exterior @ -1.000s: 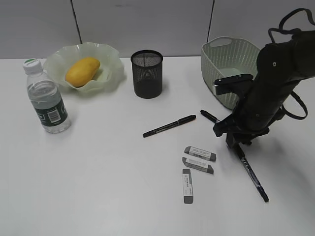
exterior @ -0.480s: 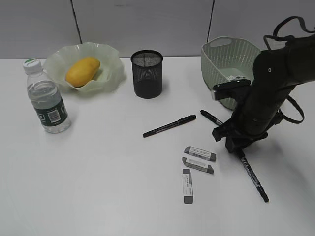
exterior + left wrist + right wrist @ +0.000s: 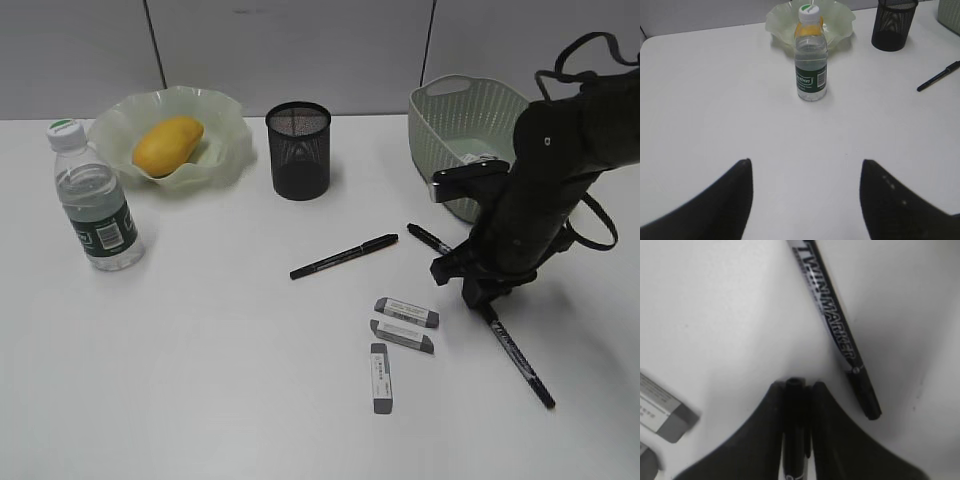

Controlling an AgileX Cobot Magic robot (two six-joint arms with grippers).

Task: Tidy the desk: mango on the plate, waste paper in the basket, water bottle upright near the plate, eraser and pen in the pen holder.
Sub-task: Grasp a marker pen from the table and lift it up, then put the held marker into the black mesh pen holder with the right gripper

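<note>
On the white flat table (image 3: 200, 400), the yellow-orange mango (image 3: 167, 144) lies in the ruffled green plate (image 3: 228, 150), clear plastic water bottle (image 3: 93, 198) before it, black mesh pen holder (image 3: 298, 150) right, woven green basket (image 3: 455, 115) farther right.

The exterior camera looks down at a slant across the desk (image 3: 200, 380). The left wrist camera faces the bottle (image 3: 810, 60) from afar; the right one sits close above a marker (image 3: 832, 327).
</note>
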